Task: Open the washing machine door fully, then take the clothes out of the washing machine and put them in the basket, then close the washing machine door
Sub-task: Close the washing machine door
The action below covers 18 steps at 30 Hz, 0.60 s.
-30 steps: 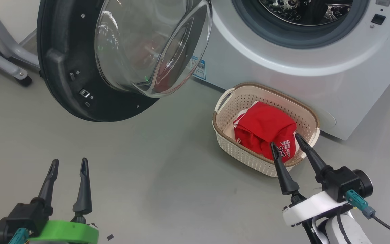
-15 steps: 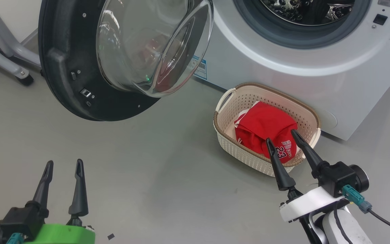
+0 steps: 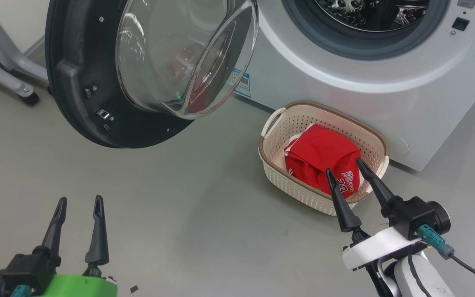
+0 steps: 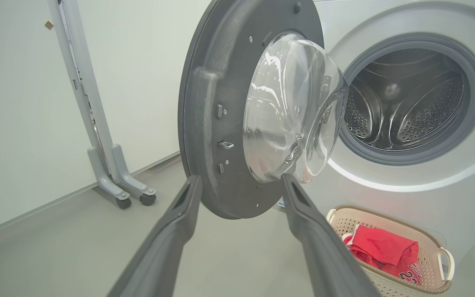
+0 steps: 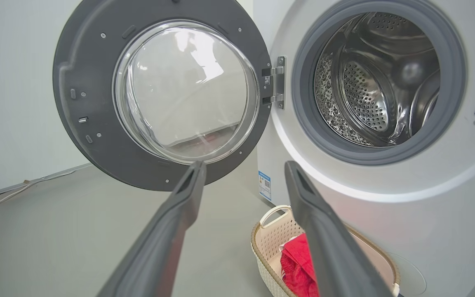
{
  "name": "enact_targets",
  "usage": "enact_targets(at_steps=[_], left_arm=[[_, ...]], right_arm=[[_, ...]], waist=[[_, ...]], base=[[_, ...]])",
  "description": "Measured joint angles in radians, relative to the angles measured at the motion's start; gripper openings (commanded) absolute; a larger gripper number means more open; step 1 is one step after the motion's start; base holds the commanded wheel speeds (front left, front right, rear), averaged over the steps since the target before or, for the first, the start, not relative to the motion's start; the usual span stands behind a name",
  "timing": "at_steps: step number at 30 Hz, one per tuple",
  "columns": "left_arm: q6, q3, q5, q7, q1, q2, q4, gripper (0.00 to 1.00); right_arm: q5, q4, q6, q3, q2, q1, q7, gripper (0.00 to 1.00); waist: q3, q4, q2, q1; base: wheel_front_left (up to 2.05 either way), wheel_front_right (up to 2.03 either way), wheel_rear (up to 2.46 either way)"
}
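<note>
Right gripper [image 3: 343, 165] nearer basket [image 3: 295, 190], clothes [image 3: 320, 150] inside

The left gripper [image 3: 80, 199] had two long, dark, tapering fingers [image 3: 97, 235] with a narrow slot near each tip, rising from a black block [image 3: 27, 264]. Behind that block sat a bright green collar [image 3: 76, 286], with a teal connector [image 3: 20, 291] at its outer side. The right gripper [image 3: 344, 165] had the same fingers on a black housing [image 3: 410, 216], with a round black drum [image 3: 441, 216] beside it. Behind these came a white collar [image 3: 373, 247], a teal plug [image 3: 431, 239] trailing a thin black cable [image 3: 472, 270], and a pale forearm [image 3: 429, 280] marked by a black line.
</note>
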Motion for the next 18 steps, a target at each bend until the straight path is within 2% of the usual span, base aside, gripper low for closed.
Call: enact_targets(at_steps=[9,10,11,12,18], left_arm=[[0.000,0.000,0.001,0.000,0.000,0.000,-0.001,1.00],[0.000,0.000,0.001,0.000,0.000,0.000,-0.001,0.75],[0.000,0.000,0.001,0.000,0.000,0.000,-0.001,0.30],[0.000,0.000,0.002,0.000,0.000,0.000,-0.002,0.00],[0.000,-0.002,0.002,0.000,0.000,-0.001,-0.006,0.00]], right_arm=[[0.000,0.000,0.000,-0.002,0.000,0.000,0.000,1.00],[0.000,0.000,0.000,-0.002,0.000,0.000,0.000,1.00],[0.000,0.000,0.000,-0.002,0.000,0.000,0.000,1.00],[0.000,0.000,0.000,-0.002,0.000,0.000,0.000,1.00],[0.000,0.000,0.000,-0.006,0.000,0.000,0.000,1.00]], waist=[[-0.005,-0.002,0.0000,0.0000],[-0.005,-0.002,0.0000,0.0000],[-0.005,-0.002,0.0000,0.0000],[-0.005,-0.002,0.0000,0.0000],[-0.004,-0.003,0.0000,0.0000]], base=[[0.00,0.00,0.00],[0.00,0.00,0.00],[0.00,0.00,0.00],[0.00,0.00,0.00],[0.00,0.00,0.00]])
